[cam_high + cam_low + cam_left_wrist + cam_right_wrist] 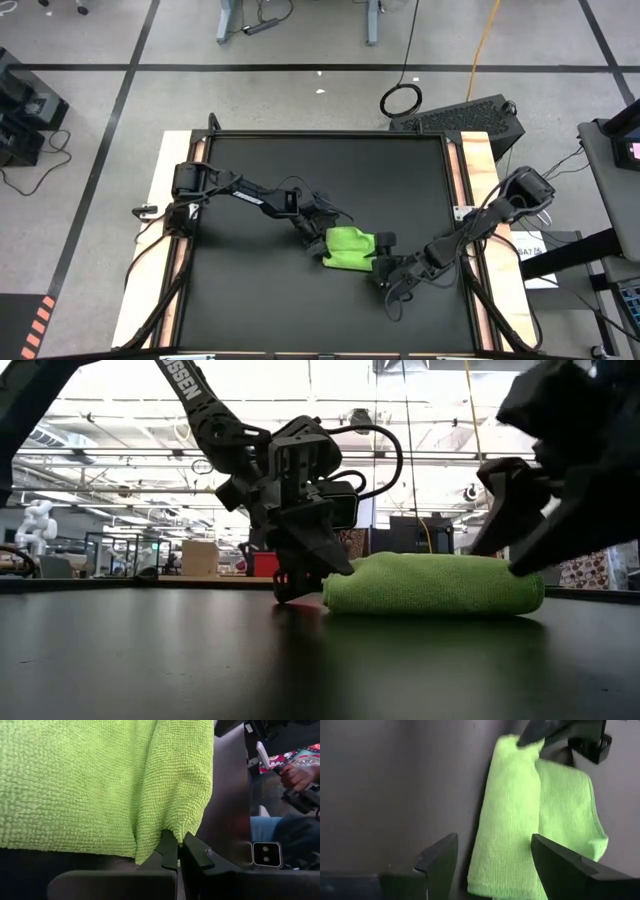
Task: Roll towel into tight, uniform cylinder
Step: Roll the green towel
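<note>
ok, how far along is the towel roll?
Done: the towel is already gathered into a low, thick bundle on the black table, not flat.
In hand: the left gripper is shut on a corner of the towel at one end; the right gripper is open at the other end, fingers either side of it.
Left: the right wrist view shows a loose side flap, so it is not yet a tight, even cylinder.
</note>
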`<state>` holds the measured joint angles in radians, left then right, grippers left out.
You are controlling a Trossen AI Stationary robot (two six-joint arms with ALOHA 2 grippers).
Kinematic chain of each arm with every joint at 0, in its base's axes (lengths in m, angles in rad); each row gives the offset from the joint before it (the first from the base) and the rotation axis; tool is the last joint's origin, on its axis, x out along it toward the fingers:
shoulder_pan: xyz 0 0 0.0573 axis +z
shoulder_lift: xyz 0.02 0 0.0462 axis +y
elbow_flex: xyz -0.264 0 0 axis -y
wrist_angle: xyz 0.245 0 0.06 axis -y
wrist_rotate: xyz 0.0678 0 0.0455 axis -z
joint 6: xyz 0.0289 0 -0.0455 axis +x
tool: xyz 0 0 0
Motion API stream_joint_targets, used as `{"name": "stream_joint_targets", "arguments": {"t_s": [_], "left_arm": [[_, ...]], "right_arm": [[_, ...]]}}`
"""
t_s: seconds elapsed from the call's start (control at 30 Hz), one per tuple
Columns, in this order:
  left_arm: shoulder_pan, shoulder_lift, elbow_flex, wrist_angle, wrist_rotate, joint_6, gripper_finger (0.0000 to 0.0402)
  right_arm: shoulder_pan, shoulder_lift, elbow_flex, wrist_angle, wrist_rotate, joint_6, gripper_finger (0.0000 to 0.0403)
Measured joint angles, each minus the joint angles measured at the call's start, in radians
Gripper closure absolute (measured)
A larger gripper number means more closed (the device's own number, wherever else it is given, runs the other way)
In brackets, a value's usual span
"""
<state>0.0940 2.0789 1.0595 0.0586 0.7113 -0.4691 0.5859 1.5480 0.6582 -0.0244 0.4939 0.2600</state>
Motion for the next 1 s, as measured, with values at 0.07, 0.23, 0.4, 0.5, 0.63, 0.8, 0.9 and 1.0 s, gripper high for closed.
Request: {"name": "stream_joint_targets", "arguments": {"t_s": [0.07, 0.23, 0.4, 0.5, 0.63, 0.8, 0.9, 1.0], "left_arm": [[0.0, 0.0, 0.0, -0.005, -0.004, 0.005, 0.04], [0.0, -0.001, 0.0, -0.007, -0.023, 0.006, 0.0395], [0.0, -0.001, 0.0, -0.007, -0.024, 0.015, 0.0392], [0.0, -0.001, 0.0, -0.007, 0.005, 0.041, 0.0391], [0.002, -0.001, 0.0, -0.008, 0.029, 0.056, 0.037], [0.003, -0.012, -0.004, -0.025, 0.063, 0.126, 0.0294], [0.003, -0.042, -0.012, -0.034, 0.065, 0.182, 0.0238], [0.015, -0.088, -0.017, -0.036, -0.005, 0.233, 0.0189]], "right_arm": [[0.002, 0.015, 0.0, -0.006, 0.002, 0.013, 0.0163], [0.004, 0.089, 0.0, 0.001, 0.006, 0.05, 0.0169], [-0.003, 0.152, 0.005, 0.011, 0.017, 0.13, 0.0186], [-0.014, 0.164, 0.005, 0.012, 0.012, 0.18, 0.0219], [-0.031, 0.162, 0.005, 0.006, 0.009, 0.224, 0.0291], [-0.072, 0.16, 0.005, 0.005, -0.062, 0.264, 0.0379], [-0.095, 0.159, 0.005, 0.009, -0.114, 0.29, 0.0389], [-0.114, 0.153, 0.005, 0.011, -0.167, 0.302, 0.0377]]}}
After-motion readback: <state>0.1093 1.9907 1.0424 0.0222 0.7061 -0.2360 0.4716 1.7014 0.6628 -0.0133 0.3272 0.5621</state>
